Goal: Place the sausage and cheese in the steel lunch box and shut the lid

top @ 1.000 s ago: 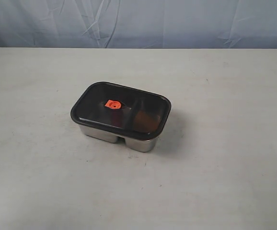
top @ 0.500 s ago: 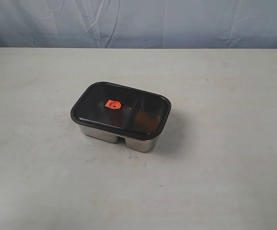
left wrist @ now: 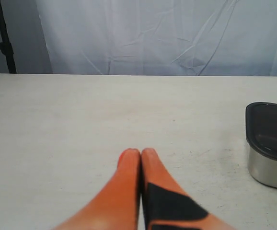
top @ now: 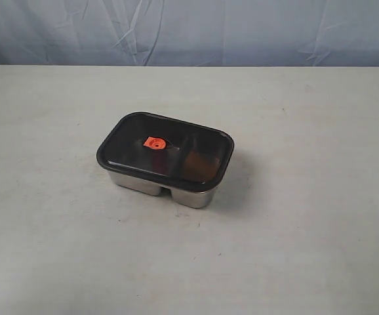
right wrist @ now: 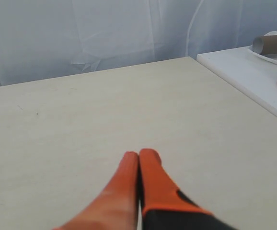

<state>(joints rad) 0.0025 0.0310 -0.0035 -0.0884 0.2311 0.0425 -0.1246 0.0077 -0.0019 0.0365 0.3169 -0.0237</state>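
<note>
A shiny rectangular stainless steel lunch box (top: 191,195) with rounded corners sits a little left of the centre of the exterior frame, on a pale off-white table (top: 307,249), with a crinkled bluish-white cloth backdrop (top: 242,29) across the top of the frame. A dark, smoky translucent rectangular lid (top: 179,159) lies flat on the box and covers all of its rim, and a small orange valve (top: 155,142) sits near the lid's middle. A dim divider line shows through the lid, and a dull brownish patch (top: 196,167) lies in the right-hand compartment. What that patch is cannot be told, and neither the sausage nor the cheese can be made out. In the left wrist view the left gripper (left wrist: 141,152) hangs over bare table with its orange fingertips pressed together and nothing between them. It is well apart from the box (left wrist: 268,175) and its lid (left wrist: 270,129), and a black stand pole (left wrist: 3,38) rises by the backdrop. In the right wrist view the right gripper (right wrist: 139,154) is likewise pressed together and empty over bare table. A white board (right wrist: 248,76) beside the table carries a brown cardboard tube (right wrist: 272,44).
</note>
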